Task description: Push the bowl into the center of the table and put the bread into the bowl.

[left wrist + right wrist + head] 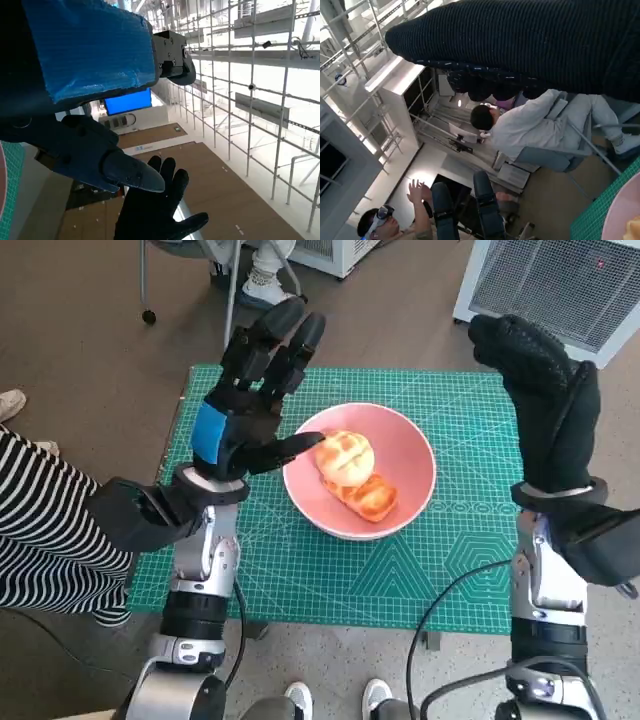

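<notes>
A pink bowl [410, 455] stands near the middle of the green cutting mat [470, 560] on the table. Two golden bread rolls [347, 457] lie inside it, one round and one longer. My left hand [250, 400] is raised just left of the bowl, fingers spread and pointing up, thumb reaching toward the bowl's rim, holding nothing. My right hand [545, 400] is lifted above the mat's right edge, fingers extended upward, empty. A sliver of the bowl's rim [622, 215] shows in the right wrist view. The left wrist view shows my right glove [150, 210].
A person in a striped sleeve [40, 530] stands at the left of the table. A seated person [535, 127] and another person with raised hands [395, 220] appear in the right wrist view. A white appliance [560, 280] stands beyond the table's far right corner.
</notes>
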Available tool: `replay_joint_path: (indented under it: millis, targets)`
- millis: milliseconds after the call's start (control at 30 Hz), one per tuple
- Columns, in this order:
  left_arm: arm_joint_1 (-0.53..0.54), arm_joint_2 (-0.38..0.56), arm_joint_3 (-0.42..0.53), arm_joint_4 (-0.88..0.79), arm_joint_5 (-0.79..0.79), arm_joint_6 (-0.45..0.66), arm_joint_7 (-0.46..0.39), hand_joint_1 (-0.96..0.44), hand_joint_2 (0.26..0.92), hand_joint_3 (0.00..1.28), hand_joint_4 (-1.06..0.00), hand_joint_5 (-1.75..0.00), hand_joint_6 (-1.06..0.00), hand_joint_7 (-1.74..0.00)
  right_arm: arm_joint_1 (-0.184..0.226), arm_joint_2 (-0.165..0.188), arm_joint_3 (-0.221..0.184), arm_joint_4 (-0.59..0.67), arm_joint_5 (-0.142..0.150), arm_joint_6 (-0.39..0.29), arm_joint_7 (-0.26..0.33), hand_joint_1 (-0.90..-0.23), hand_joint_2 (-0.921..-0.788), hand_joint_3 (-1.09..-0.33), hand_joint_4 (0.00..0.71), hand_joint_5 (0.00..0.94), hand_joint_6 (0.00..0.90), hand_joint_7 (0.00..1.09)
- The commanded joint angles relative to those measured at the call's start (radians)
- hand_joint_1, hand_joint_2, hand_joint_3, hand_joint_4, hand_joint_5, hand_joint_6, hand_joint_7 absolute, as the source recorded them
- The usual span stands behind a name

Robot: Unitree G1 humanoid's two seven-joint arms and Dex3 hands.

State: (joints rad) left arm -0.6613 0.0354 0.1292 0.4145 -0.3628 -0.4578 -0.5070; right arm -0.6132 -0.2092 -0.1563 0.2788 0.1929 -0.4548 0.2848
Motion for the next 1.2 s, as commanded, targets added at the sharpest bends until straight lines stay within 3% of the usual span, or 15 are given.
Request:
replay_joint_path:
  millis: [33, 1200]
  targets:
    - [0.000, 0.004, 0.000, -0.021, -0.011, 0.011, -0.010, -0.32, 0.891, 0.07, -0.17, -0.04, 0.00, -0.60, 0.022, 0.000, 0.003, 0.004, -0.013, 0.010, -0.009, -0.768, -0.921, -0.716, 0.215, 0.004, 0.073, 0.55]
    - [-0.001, 0.004, -0.001, -0.019, 0.004, 0.008, -0.016, -0.28, 0.888, 0.10, -0.16, -0.04, 0.00, -0.60, 0.015, 0.003, 0.003, 0.061, 0.008, -0.026, 0.007, -0.760, -0.921, -0.717, 0.221, 0.004, 0.081, 0.54]
